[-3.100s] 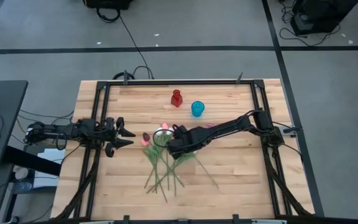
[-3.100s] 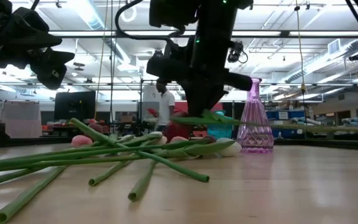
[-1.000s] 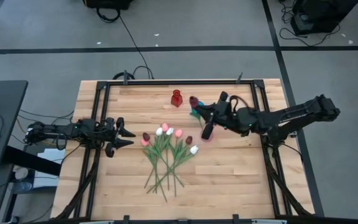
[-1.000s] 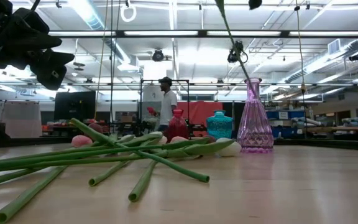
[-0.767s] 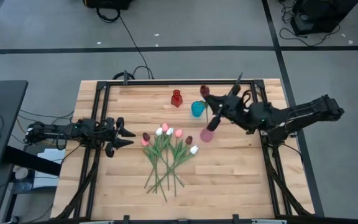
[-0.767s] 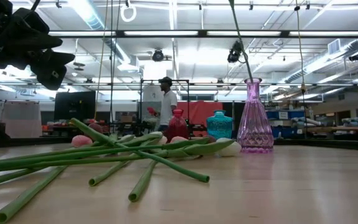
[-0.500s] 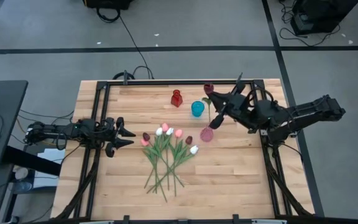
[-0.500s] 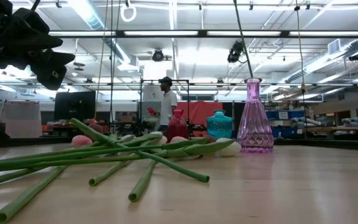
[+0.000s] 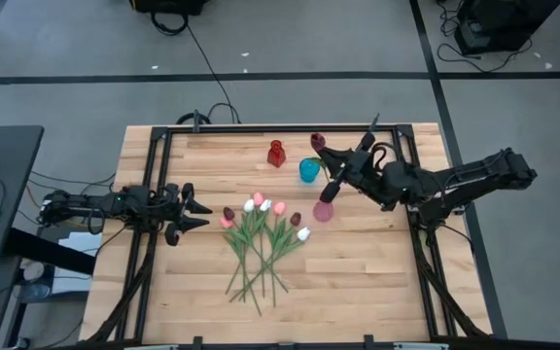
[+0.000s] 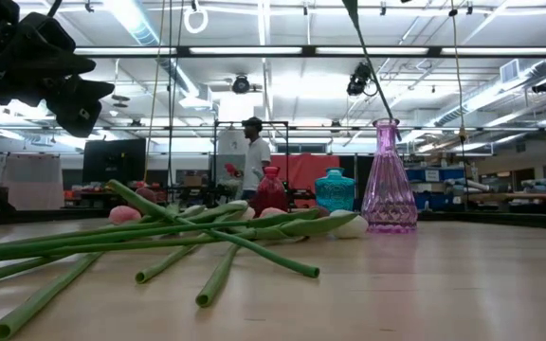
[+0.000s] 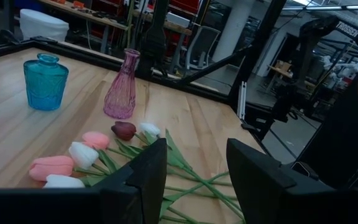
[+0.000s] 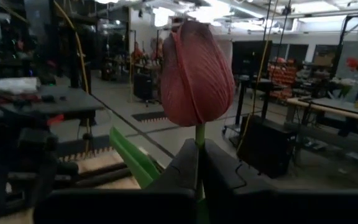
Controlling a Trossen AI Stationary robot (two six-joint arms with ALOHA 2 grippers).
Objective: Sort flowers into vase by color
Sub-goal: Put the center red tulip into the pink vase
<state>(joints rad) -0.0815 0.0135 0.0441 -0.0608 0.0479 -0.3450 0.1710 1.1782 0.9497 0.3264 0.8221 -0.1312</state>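
Right gripper (image 9: 343,175) is clamped on a maroon tulip (image 9: 316,142), held up over the far right of the table (image 9: 377,282), head up, stem (image 10: 368,71) slanting down toward the pink vase (image 9: 323,210). In the low view the stem's lower end sits right at the vase mouth; can't tell if it's inside yet. Left gripper (image 9: 189,214) hangs off to the left w/ fingers apart, holding nothing.

Progress: early. The pink, blue vase (image 9: 308,170) and red vase (image 9: 276,154) all look empty. Eight or so tulips (image 9: 261,243) lie in a pile mid-table (white, pink, maroon heads mixed), so nearly all sorting is left.

Vs. three secs back: right arm was down in the pile, now it's lifted w/ one flower. In the last half sec the tulip head has tipped a bit toward the blue vase. Pile and left arm haven't budged.
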